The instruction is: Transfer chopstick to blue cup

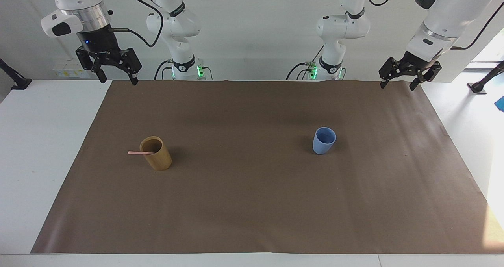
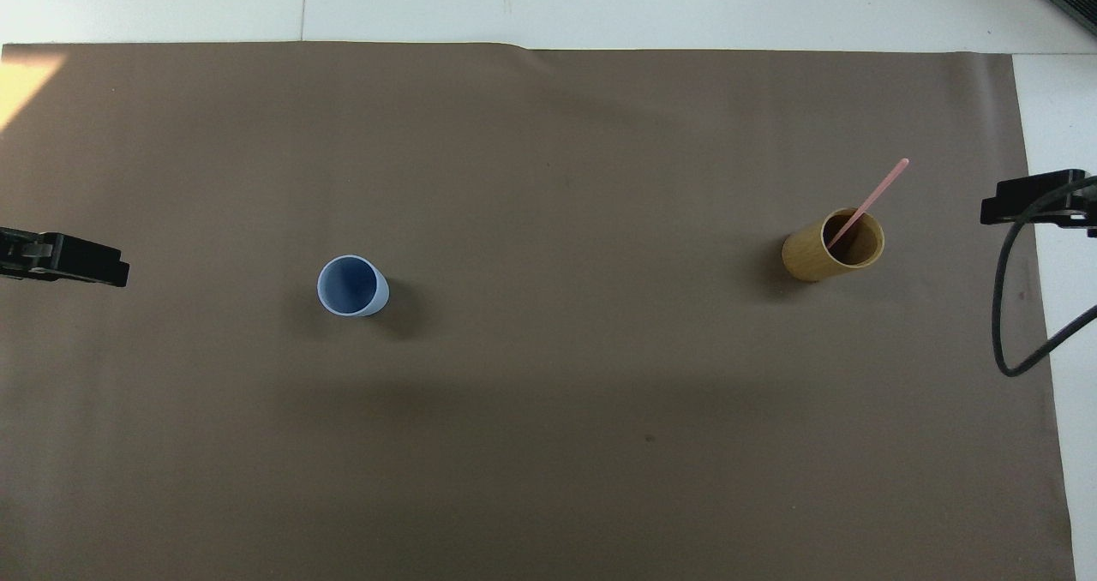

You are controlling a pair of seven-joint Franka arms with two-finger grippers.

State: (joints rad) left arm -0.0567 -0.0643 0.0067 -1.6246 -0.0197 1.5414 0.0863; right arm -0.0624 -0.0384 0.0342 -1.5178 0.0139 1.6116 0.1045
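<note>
Chopstick point(image 1: 141, 152) leans in the bamboo cup point(image 1: 156, 153); right gripper point(image 1: 117, 79) and left gripper point(image 1: 399, 83) released — best pinched above the rim, lifted straight.

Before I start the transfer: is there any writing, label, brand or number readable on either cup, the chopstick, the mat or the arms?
No text can be read in either view.
Blue cup: plain, no marking.
Bamboo cup: plain, no marking.
Chopstick: plain.
Brown mat: blank.
Arm bases: small round marks, too small to read.
</note>
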